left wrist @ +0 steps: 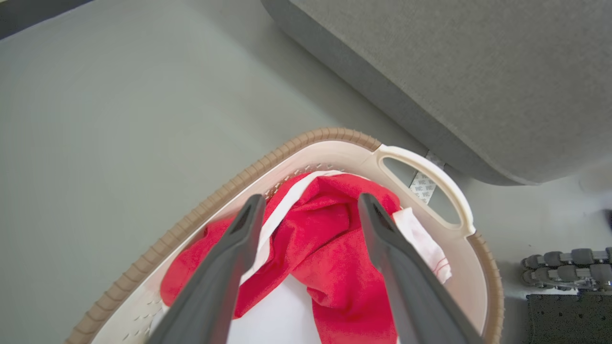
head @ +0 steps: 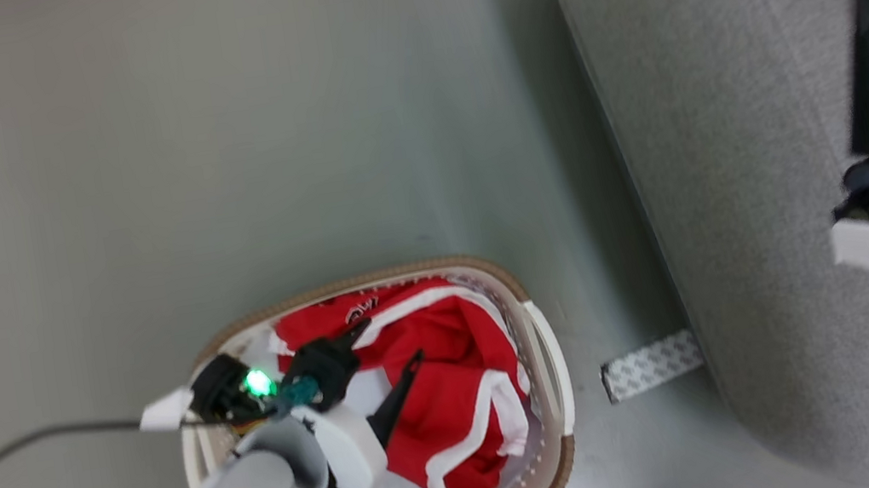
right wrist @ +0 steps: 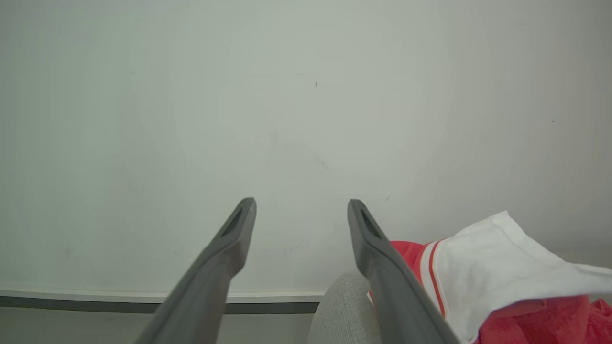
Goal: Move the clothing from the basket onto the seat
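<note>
The left jaws stand wide apart over the basket point(left wrist: 201, 210), holding nothing. Their two dark fingers point(left wrist: 224, 267) point down at the red clothes point(left wrist: 334, 258). A raised fold of red cloth lies between the tips and just beyond them, and a white stripe runs under the left finger. The brown rim passes outside the left finger, the white handle point(left wrist: 430, 181) is outside the right one, and the seat point(left wrist: 478, 71) is past the handle.

The step in hand looks like a reach for the next garment. To do it well:

- Bring the jaws straight down until that fold sits deep between the fingers.
- Close on the bunched ridge, not on a flat single layer, which would likely slip out.
- Keep both tips inside the basket wall and off the handle.
- Lift high enough to clear the rim, because the pieces look tangled and one may drag another.

The right jaws are also apart and empty. They hang over the seat, with a red-and-white garment point(right wrist: 502, 267) already lying there just beside their right finger.
</note>
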Controlling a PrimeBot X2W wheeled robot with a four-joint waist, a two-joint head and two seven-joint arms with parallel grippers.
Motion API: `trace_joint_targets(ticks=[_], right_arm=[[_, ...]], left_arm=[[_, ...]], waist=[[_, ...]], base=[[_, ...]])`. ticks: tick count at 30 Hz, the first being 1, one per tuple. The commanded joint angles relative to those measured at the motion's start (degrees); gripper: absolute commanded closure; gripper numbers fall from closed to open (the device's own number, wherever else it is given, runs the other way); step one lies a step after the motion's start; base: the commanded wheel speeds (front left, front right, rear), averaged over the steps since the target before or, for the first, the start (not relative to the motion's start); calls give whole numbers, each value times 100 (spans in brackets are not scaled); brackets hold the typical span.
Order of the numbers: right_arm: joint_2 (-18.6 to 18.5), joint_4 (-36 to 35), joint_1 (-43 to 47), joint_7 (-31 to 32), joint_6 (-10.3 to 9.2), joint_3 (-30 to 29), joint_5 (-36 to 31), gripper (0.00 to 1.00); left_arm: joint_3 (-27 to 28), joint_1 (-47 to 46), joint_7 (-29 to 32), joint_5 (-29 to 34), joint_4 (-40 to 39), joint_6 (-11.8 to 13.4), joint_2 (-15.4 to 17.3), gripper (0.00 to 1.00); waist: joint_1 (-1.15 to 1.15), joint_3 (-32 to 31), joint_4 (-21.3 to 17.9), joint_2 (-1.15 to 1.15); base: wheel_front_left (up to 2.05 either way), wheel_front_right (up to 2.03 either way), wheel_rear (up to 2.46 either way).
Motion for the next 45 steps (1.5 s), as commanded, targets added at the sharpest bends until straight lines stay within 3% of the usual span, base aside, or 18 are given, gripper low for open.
trace_joint_targets(ticks=[1, 10, 15, 22, 32, 33, 35, 45], right_arm=[[9, -140, -172, -12, -13, -74, 102, 0], [8, -614, -495, -12, -13, -250, 257, 0], [7, -750, -463, -12, -13, -223, 409, 0], [9, -784, -360, -12, -13, -154, 600, 0], [9, -805, -288, -12, -13, -67, 756, 0], [9, -797, -284, -12, -13, -60, 763, 0], [9, -773, -282, -12, -13, -48, 772, 0], [9, -588, -373, -12, -13, -49, 647, 0]], left_arm=[[-161, -250, 45, 29, 126, 9, 78, 0], [-1800, -1068, 222, -318, 863, 9, 162, 0], [-2409, -1490, 263, -589, 1257, 8, 114, 0], [-2716, -1866, 344, -740, 1701, 9, -17, 0], [-2795, -1775, 554, -244, 1674, 9, -96, 0], [-2794, -1774, 523, -247, 1637, 9, -85, 17], [-2795, -1758, 505, -279, 1575, 9, -65, 100], [-2796, -1717, 240, -452, 1316, 9, -18, 100]], waist=[[-2, 408, -65, 0], [-2, 1036, -121, 0], [-2, 1258, -221, 0], [-2, 1502, -445, 0], [-2, 1703, -625, 0], [-2, 1707, -625, 0], [-2, 1703, -621, 0], [-2, 1489, -497, 0]], base=[[0, 0, 0], [0, 0, 0], [0, 0, 0], [0, 0, 0], [0, 0, 0], [0, 0, 0], [0, 0, 0], [0, 0, 0]])
